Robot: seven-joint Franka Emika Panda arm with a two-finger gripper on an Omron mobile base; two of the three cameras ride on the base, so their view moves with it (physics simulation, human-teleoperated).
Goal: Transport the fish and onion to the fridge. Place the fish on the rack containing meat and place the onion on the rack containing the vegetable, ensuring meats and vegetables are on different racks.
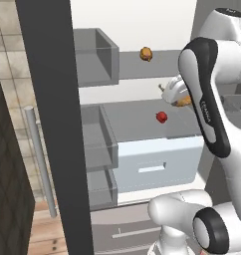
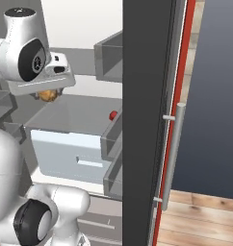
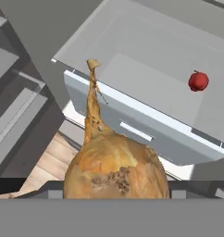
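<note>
My gripper (image 1: 178,94) is clenched on the onion (image 3: 117,166): in the hand view the bulb sits directly against the hand, with its thin stalk pointing away toward the fridge (image 1: 142,20) interior. From the left base view the onion shows as a tan patch at the hand, partly hidden behind my forearm. From the right base view it hangs just beneath the hand.

Position of the load: I hold the onion in the air out in front of the lower grey shelf (image 1: 142,119), not touching it.

The vegetable (image 1: 161,117), a red ball, rests on that lower shelf, near the onion but apart from it. The white drawer (image 1: 157,162) lies directly below this shelf.

The meat (image 1: 146,54) sits on the rack containing meat (image 1: 162,64), the shelf above
</note>
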